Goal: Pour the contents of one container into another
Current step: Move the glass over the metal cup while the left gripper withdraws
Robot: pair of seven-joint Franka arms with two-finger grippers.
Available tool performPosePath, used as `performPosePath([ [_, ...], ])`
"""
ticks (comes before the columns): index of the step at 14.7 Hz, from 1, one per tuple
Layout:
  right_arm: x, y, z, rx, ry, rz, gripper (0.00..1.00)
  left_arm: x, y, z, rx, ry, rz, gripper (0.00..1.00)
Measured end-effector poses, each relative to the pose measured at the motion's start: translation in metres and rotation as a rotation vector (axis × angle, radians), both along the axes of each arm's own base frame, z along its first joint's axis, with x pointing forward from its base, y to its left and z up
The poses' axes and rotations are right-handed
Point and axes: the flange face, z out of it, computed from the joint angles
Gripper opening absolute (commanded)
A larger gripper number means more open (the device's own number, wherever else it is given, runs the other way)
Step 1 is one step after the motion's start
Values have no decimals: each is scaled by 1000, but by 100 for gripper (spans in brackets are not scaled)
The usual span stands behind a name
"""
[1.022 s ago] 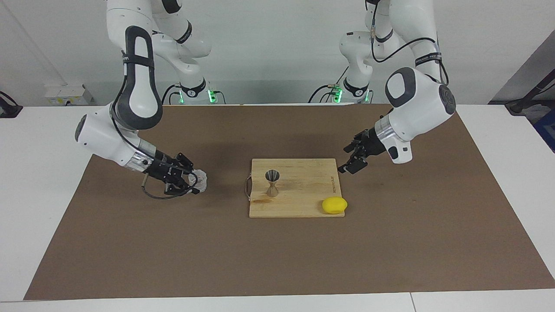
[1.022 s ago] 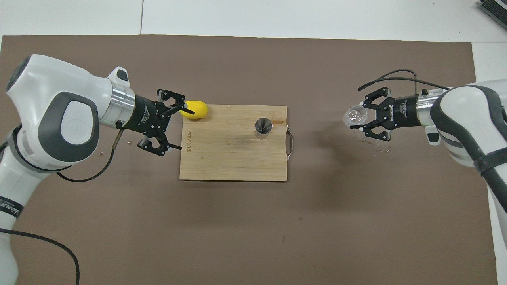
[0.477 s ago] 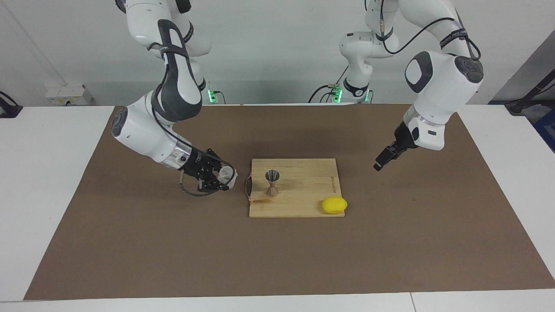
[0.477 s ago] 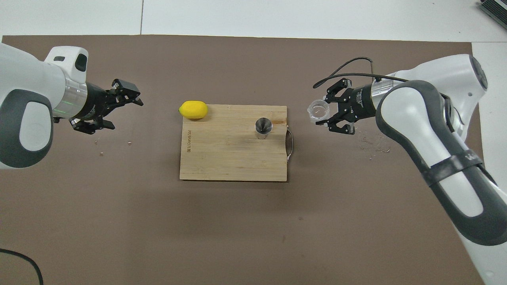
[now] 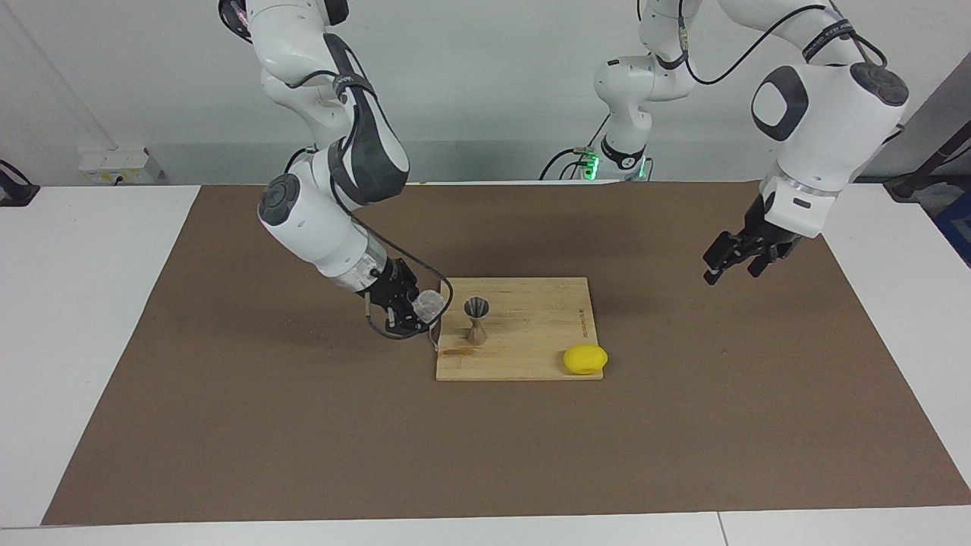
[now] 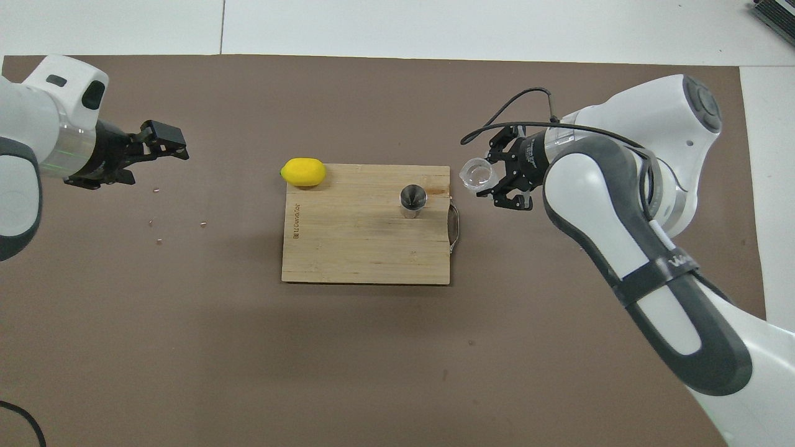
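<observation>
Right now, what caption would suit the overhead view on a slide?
Right pincer holds a glass cup near the jigger on the board; left pincer waits open.

Our right hand (image 5: 422, 311) has carried the glass cup (image 5: 428, 304) to the board's handle end, our left hand (image 5: 734, 260) has pulled away from the lemon (image 5: 585, 359)

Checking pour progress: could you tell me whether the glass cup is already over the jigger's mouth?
No, the glass cup in the right gripper hangs beside the board's handle, short of the jigger.
</observation>
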Motion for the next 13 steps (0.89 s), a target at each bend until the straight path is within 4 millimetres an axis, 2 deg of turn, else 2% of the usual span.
performPosePath([
  [2, 0, 13, 1, -26, -5, 4, 0, -9, 6, 22, 74, 29, -91, 100],
  [6, 3, 35, 8, -76, -32, 19, 0, -38, -10, 67, 110, 95, -154, 100],
  [9, 1, 54, 1, -128, -41, 50, 0, -62, -14, 72, 116, 100, -162, 100],
  [11, 4, 60, 2, -166, -60, 67, 0, -66, -13, 77, 97, 89, -155, 100],
  [13, 2, 68, 1, -202, -72, 100, 0, -67, -9, 91, 90, 75, -147, 100],
])
